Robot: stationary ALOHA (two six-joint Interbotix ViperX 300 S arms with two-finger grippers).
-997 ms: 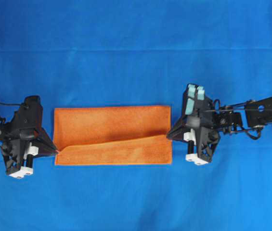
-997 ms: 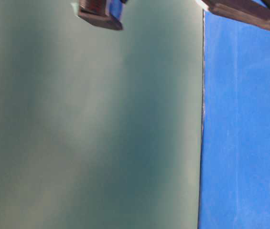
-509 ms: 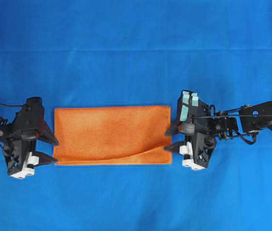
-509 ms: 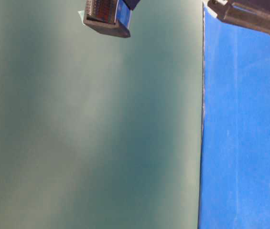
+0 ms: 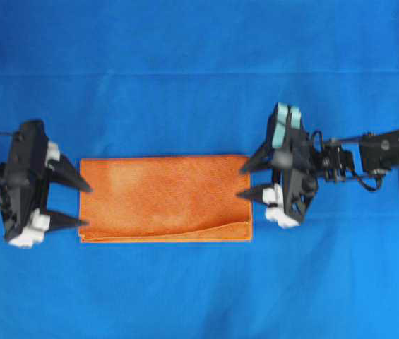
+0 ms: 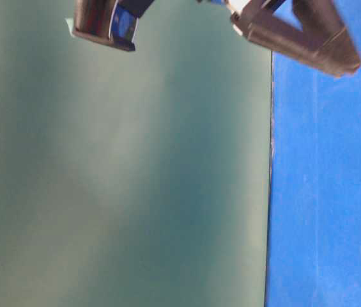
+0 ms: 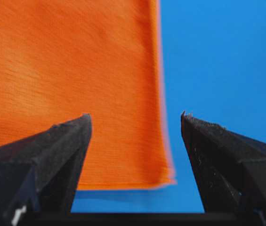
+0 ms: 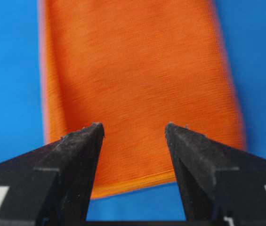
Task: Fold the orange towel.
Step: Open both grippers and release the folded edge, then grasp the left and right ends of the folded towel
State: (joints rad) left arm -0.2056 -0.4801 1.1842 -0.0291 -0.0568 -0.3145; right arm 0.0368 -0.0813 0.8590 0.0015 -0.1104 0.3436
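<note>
The left claw [image 5: 86, 206] stands open at the left short end of the orange towel [image 5: 164, 198], its two black fingers [image 7: 52, 155] spread with nothing between them; their tips reach just to the towel's left edge. In the left wrist view the towel's near corner lies between the fingers, below and apart from them. The right claw [image 5: 240, 183] is open too, empty, its tips over the towel's right edge near the far corner. The towel lies flat as a folded rectangle between the two claws, long side running left to right, with a loose upper layer's edge showing along its near side. It rests on the blue cloth [image 5: 199, 70] that covers the bench
</note>
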